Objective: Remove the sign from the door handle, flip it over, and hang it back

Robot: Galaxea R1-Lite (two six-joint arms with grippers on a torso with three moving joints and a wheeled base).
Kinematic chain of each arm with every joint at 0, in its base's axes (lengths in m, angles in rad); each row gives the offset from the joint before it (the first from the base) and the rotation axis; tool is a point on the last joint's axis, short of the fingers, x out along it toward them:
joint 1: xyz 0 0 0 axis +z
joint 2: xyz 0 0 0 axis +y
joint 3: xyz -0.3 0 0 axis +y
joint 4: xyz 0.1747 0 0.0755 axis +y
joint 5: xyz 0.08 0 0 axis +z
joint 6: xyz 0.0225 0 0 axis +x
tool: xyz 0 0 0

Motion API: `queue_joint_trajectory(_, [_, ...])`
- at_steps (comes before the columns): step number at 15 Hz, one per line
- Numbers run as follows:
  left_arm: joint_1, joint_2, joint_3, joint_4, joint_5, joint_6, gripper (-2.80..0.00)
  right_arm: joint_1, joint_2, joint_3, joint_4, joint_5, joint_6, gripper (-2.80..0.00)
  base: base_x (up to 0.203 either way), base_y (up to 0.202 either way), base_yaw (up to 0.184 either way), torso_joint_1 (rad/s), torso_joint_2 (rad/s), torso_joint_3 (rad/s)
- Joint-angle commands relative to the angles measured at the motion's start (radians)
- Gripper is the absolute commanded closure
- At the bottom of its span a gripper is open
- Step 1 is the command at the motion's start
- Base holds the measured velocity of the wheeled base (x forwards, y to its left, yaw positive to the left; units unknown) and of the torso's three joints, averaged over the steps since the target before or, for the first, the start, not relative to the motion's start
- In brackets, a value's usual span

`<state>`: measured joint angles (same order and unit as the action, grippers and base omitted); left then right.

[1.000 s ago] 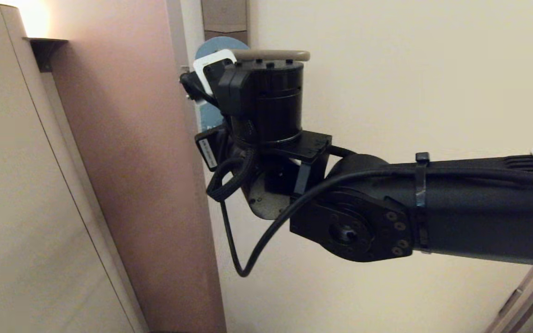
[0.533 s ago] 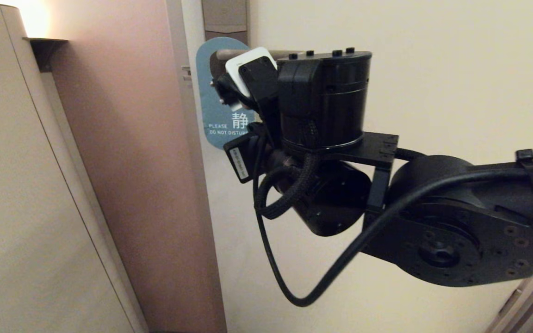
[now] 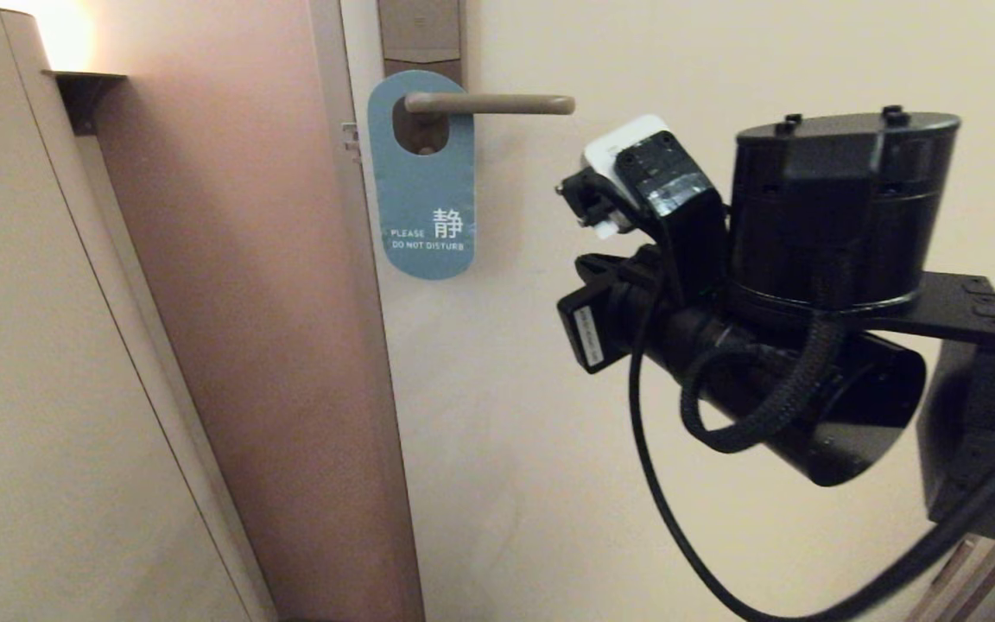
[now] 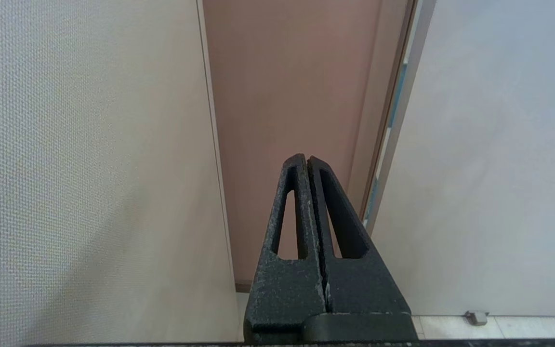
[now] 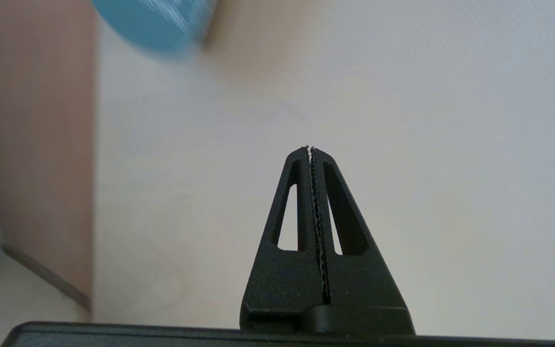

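Cream door point(image 3: 722, 52), pinkish frame at its left. The sign point(image 3: 422, 194) hangs on the door handle point(image 3: 489, 104), blue "DO NOT DISTURB" face outward. Right gripper point(image 5: 310, 150): fingers closed, empty, facing bare door below the sign. Left gripper point(image 4: 303, 160): closed, empty, parked low, facing the frame

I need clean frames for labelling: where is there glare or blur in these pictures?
Head view: a lamp glow blows out the top left corner, but the sign and handle are sharp. Right wrist view: the sign is smeared, the hand crisp. Left wrist view: sharp and evenly lit.
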<state>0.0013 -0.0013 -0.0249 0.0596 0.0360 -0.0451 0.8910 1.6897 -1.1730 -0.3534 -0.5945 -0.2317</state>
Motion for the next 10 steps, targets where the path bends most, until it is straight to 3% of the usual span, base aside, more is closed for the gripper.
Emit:
queue_joint_trajectory(1, [0.000, 0.001, 0.000, 0.000, 0.001, -0.001, 0.00, -0.022, -0.100, 0.079, -0.002, -0.004, -0.001, 0.00, 0.000, 0.000, 0.000, 0.000, 0.00, 0.000])
queue_joint_trajectory(4, [0.000, 0.001, 0.000, 0.002, 0.001, -0.001, 0.00, -0.128, -0.223, 0.194, 0.003, -0.004, -0.001, 0.00, 0.000, 0.000, 0.000, 0.000, 0.00, 0.000])
queue_joint_trajectory(10, [0.000, 0.001, 0.000, 0.002, 0.001, -0.001, 0.00, -0.469, -0.429, 0.376, 0.009, 0.007, -0.028, 0.00, 0.000, 0.000, 0.000, 0.000, 0.00, 0.000])
